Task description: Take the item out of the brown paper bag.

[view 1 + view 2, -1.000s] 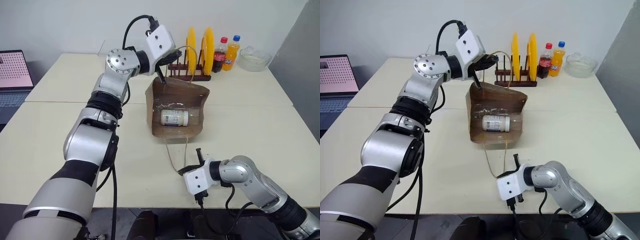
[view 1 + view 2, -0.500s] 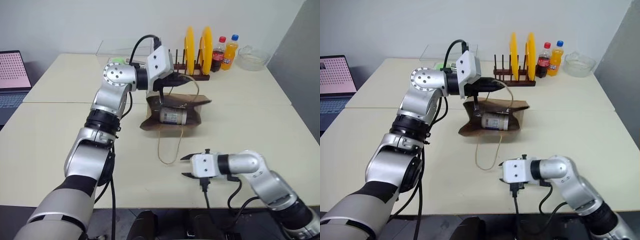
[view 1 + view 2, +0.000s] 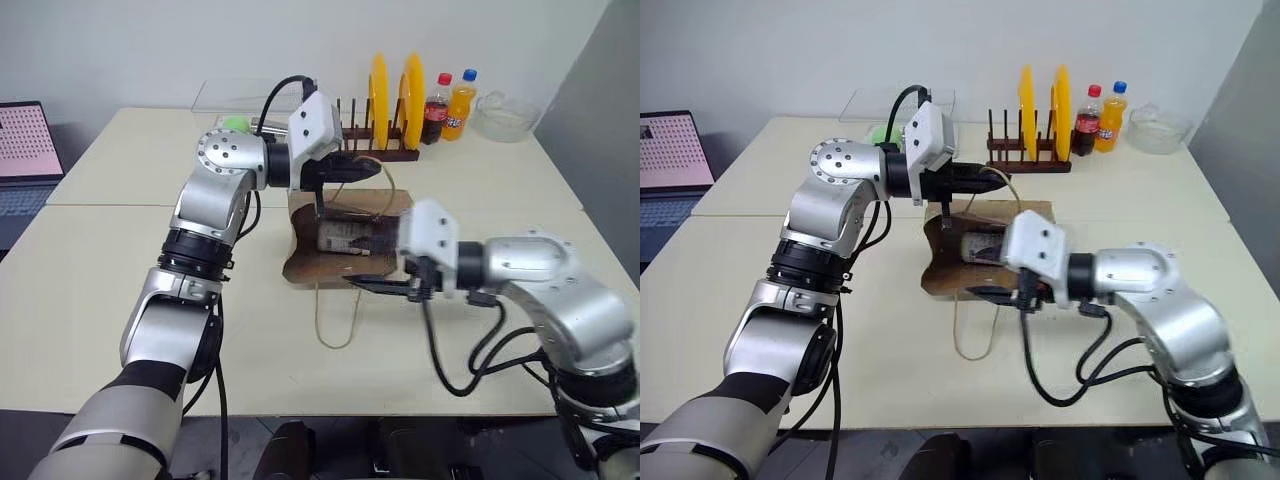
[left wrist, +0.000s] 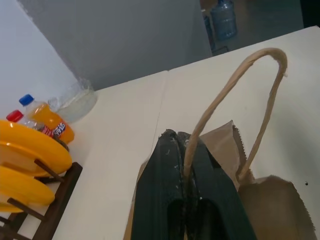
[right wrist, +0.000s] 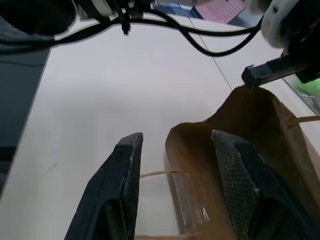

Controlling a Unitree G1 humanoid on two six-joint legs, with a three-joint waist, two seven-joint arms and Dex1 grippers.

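- Item (image 3: 345, 236): I see the small whitish can on its side inside the brown paper bag (image 3: 305, 262), its dark-printed label facing me through the bag's open mouth.
- My left gripper (image 4: 184, 150) has its two black fingers pressed together on the bag's upper cord handle (image 4: 235, 85); the cord comes out from between the fingers, loops up and runs back down to the bag's rim.
- That pinch holds the far side of the bag's mouth up, near the dark wooden rack (image 3: 375, 150) with the two yellow plates (image 3: 382, 88).
- My right gripper (image 5: 177, 150) has its fingers spread about halfway with nothing between the pads. It sits just at the front edge of the bag's mouth; in the right wrist view one finger (image 5: 125, 165) is outside the brown paper wall and the other finger (image 5: 235, 165) is over the inside.
- I cannot tell whether either finger touches the paper.
- The lower cord handle (image 3: 335, 315) lies slack on the beige table (image 3: 120, 280), in front of the bag.
- Two soda bottles (image 3: 450, 105) and a clear bowl (image 3: 505, 115) stand at the table's far edge, well apart from the bag.
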